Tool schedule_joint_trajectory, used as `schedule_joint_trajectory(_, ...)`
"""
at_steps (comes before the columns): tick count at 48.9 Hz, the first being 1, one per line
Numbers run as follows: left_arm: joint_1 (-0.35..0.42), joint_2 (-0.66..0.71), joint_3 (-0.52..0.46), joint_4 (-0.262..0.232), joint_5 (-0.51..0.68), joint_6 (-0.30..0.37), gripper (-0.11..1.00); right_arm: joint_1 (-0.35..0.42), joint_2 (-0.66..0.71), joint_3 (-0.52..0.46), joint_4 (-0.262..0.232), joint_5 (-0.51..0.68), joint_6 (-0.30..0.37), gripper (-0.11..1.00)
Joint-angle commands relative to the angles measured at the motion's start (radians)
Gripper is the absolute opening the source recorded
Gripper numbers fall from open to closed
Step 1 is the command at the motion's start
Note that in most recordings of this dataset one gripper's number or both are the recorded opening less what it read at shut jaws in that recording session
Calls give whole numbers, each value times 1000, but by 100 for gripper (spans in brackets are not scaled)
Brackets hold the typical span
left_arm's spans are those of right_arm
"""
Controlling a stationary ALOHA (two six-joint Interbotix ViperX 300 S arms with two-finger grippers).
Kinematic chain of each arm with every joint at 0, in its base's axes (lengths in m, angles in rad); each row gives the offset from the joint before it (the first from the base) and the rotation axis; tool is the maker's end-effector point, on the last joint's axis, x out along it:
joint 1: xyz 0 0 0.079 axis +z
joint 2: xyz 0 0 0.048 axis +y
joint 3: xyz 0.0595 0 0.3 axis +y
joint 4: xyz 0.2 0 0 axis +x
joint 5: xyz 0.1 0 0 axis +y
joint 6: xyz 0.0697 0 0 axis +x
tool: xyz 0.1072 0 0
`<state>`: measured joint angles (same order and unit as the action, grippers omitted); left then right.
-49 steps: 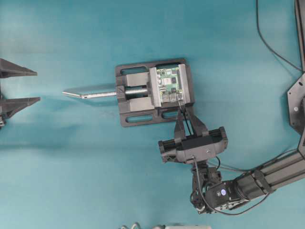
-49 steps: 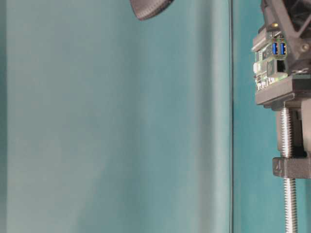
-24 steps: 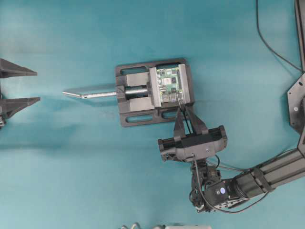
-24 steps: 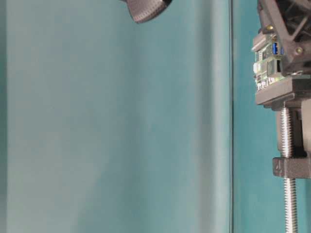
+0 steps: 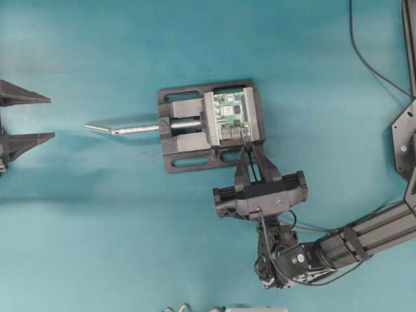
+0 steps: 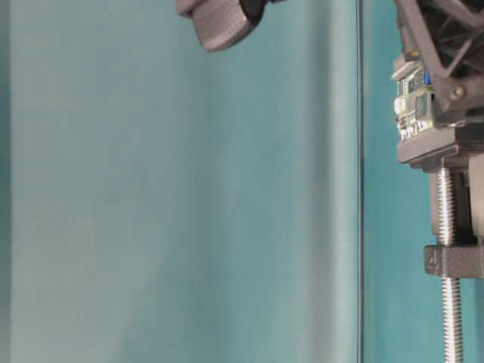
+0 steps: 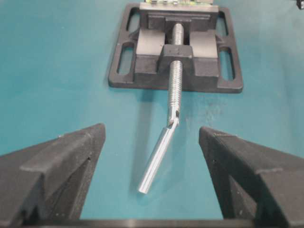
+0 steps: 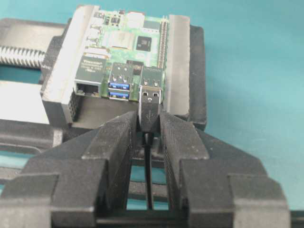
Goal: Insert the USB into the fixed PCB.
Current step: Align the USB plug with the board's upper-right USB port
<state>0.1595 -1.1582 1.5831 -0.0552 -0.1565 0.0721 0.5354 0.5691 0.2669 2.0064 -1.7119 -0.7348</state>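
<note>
The fixed PCB (image 5: 233, 115) is clamped flat in the black vise (image 5: 209, 125), which is located near the centre of the teal table (image 5: 97, 227) in the overhead view; the board occupies the 3 o'clock half of the vise, and the silver screw rod (image 5: 133, 127) projects from the vise toward 9 o'clock. The right gripper (image 5: 251, 151) is positioned at 6 o'clock of the board, with its fingers directed toward 12 o'clock. In the right wrist view, the USB (image 8: 150, 102) is seen pinched between the two fingers of the right gripper (image 8: 148, 124), which are closed part-way onto its dark body; the metal tip is presented at the ports on the near edge of the fixed PCB (image 8: 128, 40), beside the blue sockets. Whether the tip has entered a socket cannot be determined. The thin black cable (image 8: 148, 175) runs back between the fingers. The left gripper (image 7: 152, 142) is held at 9 o'clock, well apart from the vise (image 7: 176, 52), with its jaws spread wide and nothing between them.
</note>
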Motion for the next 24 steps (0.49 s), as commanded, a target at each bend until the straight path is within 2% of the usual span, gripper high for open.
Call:
schedule_joint_trajectory(1,2,12,-12,2,-9,2,96,-32,-26,-26,-8,-8,-2,21)
schedule_joint_trajectory(24,2,12,-12,2,-9,2,96,-37,-2,-23,-9,-6,-5,22)
